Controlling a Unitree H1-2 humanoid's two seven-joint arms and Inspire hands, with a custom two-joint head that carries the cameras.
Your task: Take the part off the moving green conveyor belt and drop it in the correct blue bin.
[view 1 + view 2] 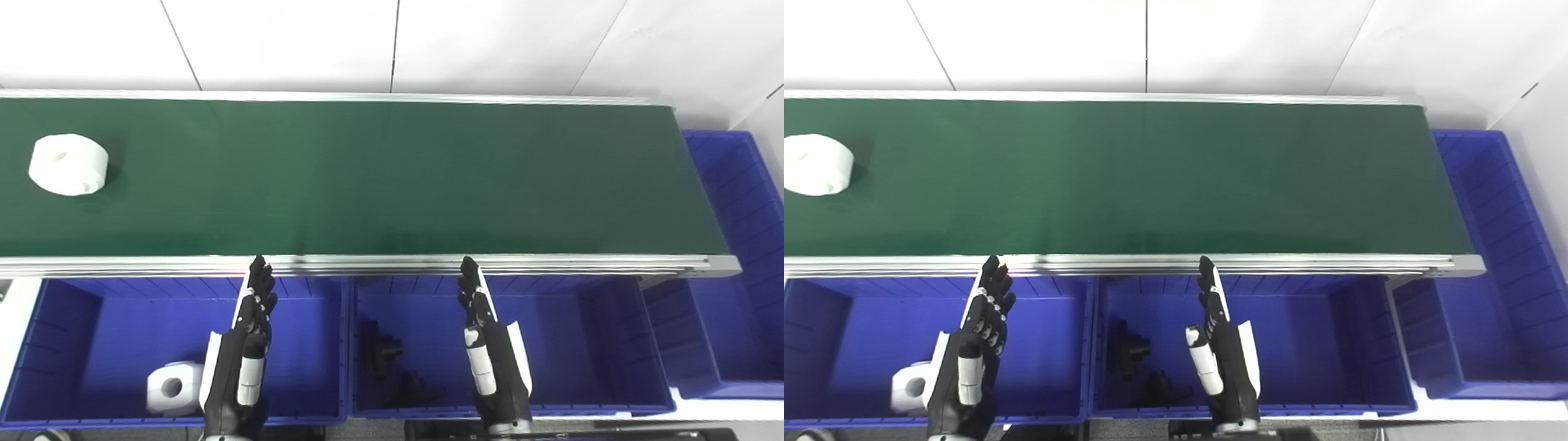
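Note:
A white round part (68,164) with a hole in its top lies on the green conveyor belt (380,177) at the far left. My left hand (245,355) is open and empty, held edge-up over the left blue bin (92,318), fingertips near the belt's front rail. My right hand (490,349) is open and empty over the middle blue bin (582,331), also reaching to the rail. Both hands are far to the right of the part.
The left bin holds a white part (173,387). The middle bin holds two black parts (383,352). A third blue bin (741,257) stands at the belt's right end. A white wall is behind the belt.

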